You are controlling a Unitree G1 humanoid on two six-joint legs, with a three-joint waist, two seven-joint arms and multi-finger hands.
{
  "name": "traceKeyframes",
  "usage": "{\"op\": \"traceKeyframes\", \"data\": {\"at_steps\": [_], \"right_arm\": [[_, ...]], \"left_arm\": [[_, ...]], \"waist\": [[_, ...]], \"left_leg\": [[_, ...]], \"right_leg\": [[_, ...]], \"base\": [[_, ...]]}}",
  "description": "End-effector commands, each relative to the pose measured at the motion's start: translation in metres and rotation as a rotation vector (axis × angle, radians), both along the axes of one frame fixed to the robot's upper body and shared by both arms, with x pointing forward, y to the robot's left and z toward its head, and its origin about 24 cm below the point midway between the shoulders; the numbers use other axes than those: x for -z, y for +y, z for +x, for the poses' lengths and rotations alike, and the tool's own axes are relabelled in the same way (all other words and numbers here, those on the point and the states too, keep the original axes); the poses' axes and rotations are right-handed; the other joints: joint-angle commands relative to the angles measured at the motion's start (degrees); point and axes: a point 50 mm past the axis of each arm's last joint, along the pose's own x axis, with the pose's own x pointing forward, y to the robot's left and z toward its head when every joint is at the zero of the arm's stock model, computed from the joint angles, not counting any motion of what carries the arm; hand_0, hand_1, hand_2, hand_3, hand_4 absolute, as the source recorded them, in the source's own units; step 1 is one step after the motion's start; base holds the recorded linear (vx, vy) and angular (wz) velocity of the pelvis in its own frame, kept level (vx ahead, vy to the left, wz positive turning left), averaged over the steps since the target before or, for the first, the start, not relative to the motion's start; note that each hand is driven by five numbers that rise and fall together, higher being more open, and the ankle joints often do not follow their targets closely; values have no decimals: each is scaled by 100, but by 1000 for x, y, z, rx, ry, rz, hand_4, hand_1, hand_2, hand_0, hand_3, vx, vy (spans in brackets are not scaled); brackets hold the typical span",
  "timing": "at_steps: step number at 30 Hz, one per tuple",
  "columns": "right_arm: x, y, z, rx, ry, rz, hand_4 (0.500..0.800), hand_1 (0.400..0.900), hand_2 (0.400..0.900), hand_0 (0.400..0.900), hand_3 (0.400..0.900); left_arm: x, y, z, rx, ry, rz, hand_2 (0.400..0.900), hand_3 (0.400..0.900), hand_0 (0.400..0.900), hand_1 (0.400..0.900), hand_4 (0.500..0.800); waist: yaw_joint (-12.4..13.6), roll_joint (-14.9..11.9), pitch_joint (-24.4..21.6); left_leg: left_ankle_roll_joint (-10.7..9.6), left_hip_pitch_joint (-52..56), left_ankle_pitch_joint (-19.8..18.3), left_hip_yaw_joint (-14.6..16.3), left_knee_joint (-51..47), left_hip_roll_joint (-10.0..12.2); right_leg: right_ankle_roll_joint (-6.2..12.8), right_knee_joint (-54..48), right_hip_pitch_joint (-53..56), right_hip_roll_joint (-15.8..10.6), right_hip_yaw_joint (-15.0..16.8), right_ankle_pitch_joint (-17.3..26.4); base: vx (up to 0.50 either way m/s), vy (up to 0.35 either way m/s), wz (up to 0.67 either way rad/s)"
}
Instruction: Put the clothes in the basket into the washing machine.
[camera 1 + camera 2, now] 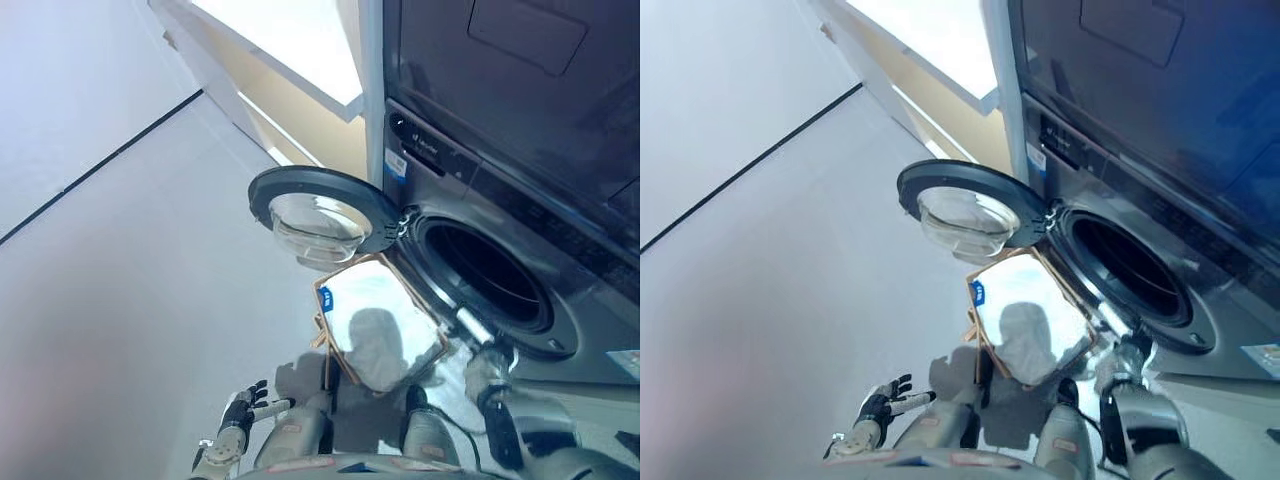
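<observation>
- Left hand (243, 408): dark, with black-tipped fingers (912, 401) spread and relaxed, grasping nothing, low at the lower left, hanging over the pale grey floor (130, 300) and apart from everything else.
- Right hand (1130, 352): raised at the lower rim of the drum opening, just right of the basket's near corner; finger posture not readable there, so whether clenched or released cannot be told.
- Square wooden-framed laundry basket with a pale lining (378, 322): tilted, sitting between the two arms directly below the open door and just left of the drum opening; small blue tag (979, 292) on its upper left edge, print too small to read.
- Pale, whitish clothes (1025, 340): lying inside the basket, bunched toward its lower middle, partly in shadow; none seen in the drum.
- Round dark-rimmed washing machine door with a bulging clear glass bowl (320, 215): swung fully open to the left, hinged at the machine's front.
- Dark grey front-loading washing machine (560, 240): circular drum opening (485, 272) dark inside; control strip above it bearing small light markings that cannot be read; small white and blue sticker (396, 165) at the left corner, also illegible; another label at the far right edge, unreadable.
- Thin black line (100, 165) running diagonally across the floor, well to the left.
</observation>
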Motion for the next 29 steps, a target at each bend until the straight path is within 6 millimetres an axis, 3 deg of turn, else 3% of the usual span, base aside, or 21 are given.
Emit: {"op": "traceKeyframes", "data": {"at_steps": [1,3,4,5,6,7,8,9,10,11,12,13,15,17,18,29], "right_arm": [[-11,1,18,-211,-6,-128,800,900,900,900,900],[9,17,-8,-530,177,-244,800,900,900,900,900],[9,17,-8,-530,177,-244,800,900,900,900,900],[22,26,-29,-765,316,-330,800,900,900,900,900],[28,27,-43,-803,361,-327,800,900,900,900,900],[28,27,-43,-803,361,-327,800,900,900,900,900],[37,28,-66,-874,458,-324,800,900,900,900,900],[40,29,-75,-889,486,-310,800,900,900,900,900],[40,29,-75,-889,486,-310,800,900,900,900,900],[46,29,-95,-930,557,-289,800,900,900,900,900],[46,56,-77,-1008,461,-284,800,900,900,900,900],[46,64,-77,-1021,409,-281,800,900,900,900,900],[50,69,-94,-1099,450,-273,800,900,900,900,900],[49,73,-91,-1147,435,-298,800,900,900,900,900],[49,81,-90,-1255,426,-340,800,900,900,900,900],[51,80,-94,-1207,446,-284,800,900,900,900,900]], "left_arm": [[-1,12,6,-17,8,47,900,900,900,900,800],[-1,18,3,-5,20,60,900,900,900,900,800],[-1,18,3,-5,19,60,900,900,900,900,800],[-1,22,-1,9,30,65,900,900,900,900,800],[0,24,-4,21,42,68,900,900,900,900,800],[0,24,-4,21,42,68,900,900,900,900,800],[1,27,-7,32,58,69,900,900,900,900,800],[1,27,-9,39,67,67,900,900,900,900,800],[1,27,-9,39,67,67,900,900,900,900,800],[2,27,-11,50,78,61,900,900,900,900,800],[3,31,-17,30,96,73,900,900,900,900,800],[2,35,-15,17,100,68,900,900,900,900,800],[3,43,-24,3,127,79,900,900,900,900,800],[3,45,-27,0,139,83,900,900,900,900,800],[4,47,-34,0,162,88,900,900,900,900,800],[5,50,-42,16,193,94,900,900,900,900,800]], "waist": [[-69,-243,-37],[-146,-433,-127],[-146,-434,-143],[-180,-548,-187],[-191,-590,-242],[-191,-590,-240],[-209,-674,-349],[-212,-705,-387],[-212,-705,-383],[-227,-743,-481],[-270,-791,-517],[-316,-839,-579],[-352,-921,-651],[-365,-952,-697],[-363,-994,-776],[-355,-1055,-965]], "left_leg": [[146,371,-485,118,-114,-418],[155,533,-520,149,-92,-412],[155,510,-513,148,-90,-412],[161,643,-547,163,-82,-397],[167,674,-560,155,-79,-398],[168,679,-560,155,-81,-398],[170,780,-603,165,-70,-380],[177,845,-629,164,-59,-379],[177,851,-629,164,-60,-379],[190,964,-670,166,-60,-375],[193,1044,-685,180,-66,-358],[196,1078,-691,221,-70,-348],[204,1165,-726,248,-56,-333],[207,1205,-745,261,-49,-334],[223,1290,-782,287,-42,-331],[250,1576,-889,299,-18,-320]], "right_leg": [[2,-2064,956,22,-121,1199],[12,-2081,1100,58,-94,1219],[13,-2084,1081,58,-95,1229],[13,-2059,1197,90,-80,1205],[12,-2058,1228,102,-68,1199],[12,-2059,1233,102,-68,1199],[25,-2063,1339,114,-62,1179],[29,-2065,1406,115,-68,1172],[29,-2066,1412,115,-69,1172],[35,-2056,1505,127,-64,1148],[36,-2050,1580,139,-35,1126],[47,-2035,1592,154,-16,1107],[50,-2013,1671,179,46,1081],[54,-2007,1706,183,70,1068],[62,-1993,1772,192,92,1043],[57,-1979,2060,184,114,973]], "base": [[11,-41,-13],[18,-44,-12],[7,-36,-10],[18,-28,-9],[20,-29,-9],[50,-21,-7],[54,-21,-4],[54,-21,-4],[49,-5,-3],[34,2,-9],[44,-2,-16],[19,-9,-20],[16,-14,-17],[15,-7,-13],[20,-4,-18],[10,-6,-1]]}}
